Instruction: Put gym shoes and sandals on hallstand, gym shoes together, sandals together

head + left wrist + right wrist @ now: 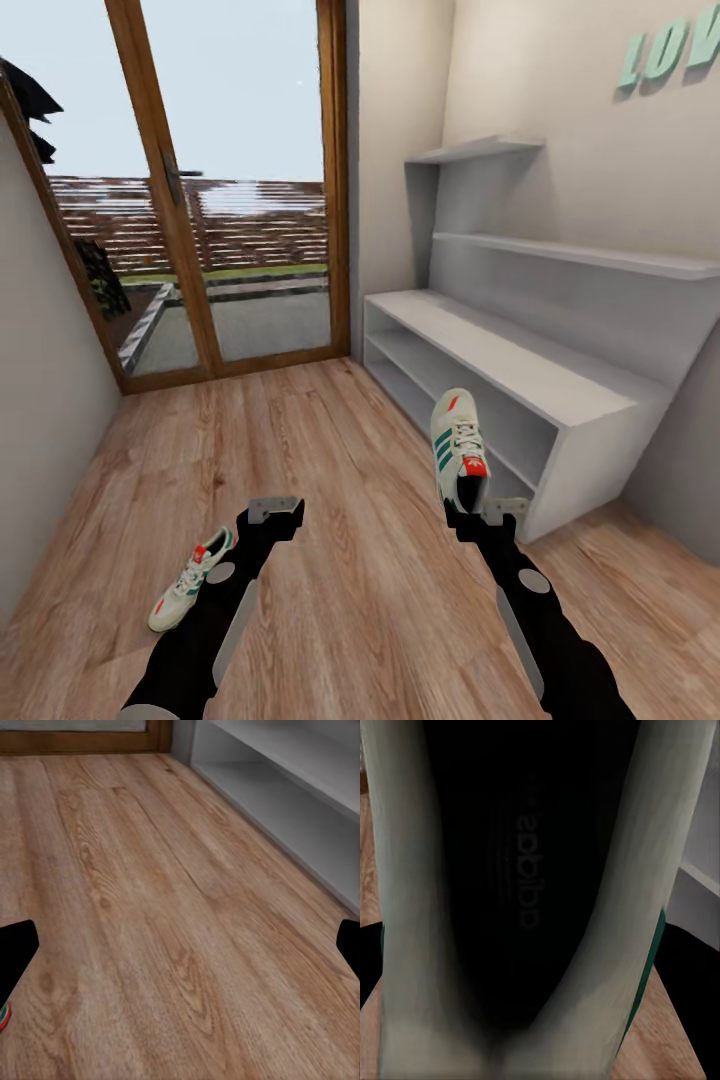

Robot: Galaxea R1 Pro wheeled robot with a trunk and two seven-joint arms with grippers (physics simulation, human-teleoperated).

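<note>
One gym shoe [458,448], cream with green stripes, hangs heel-down above the corridor floor [340,470] with my right gripper [487,510] shut on its heel; the right wrist view looks into its dark insole [532,907]. It is just in front of the hallstand [520,365], level with its lower shelves. The other gym shoe [190,580] lies on the floor, left of my left arm. My left gripper [275,510] is open over bare planks, its fingertips [15,952] wide apart. The two sandals are out of view.
A glass door with a wooden frame [190,260] closes the corridor's far end. Walls stand close on the left [40,400] and behind the hallstand. Two wall shelves [580,255] hang above the rack. The hallstand's lower shelf [300,802] runs beside the right gripper.
</note>
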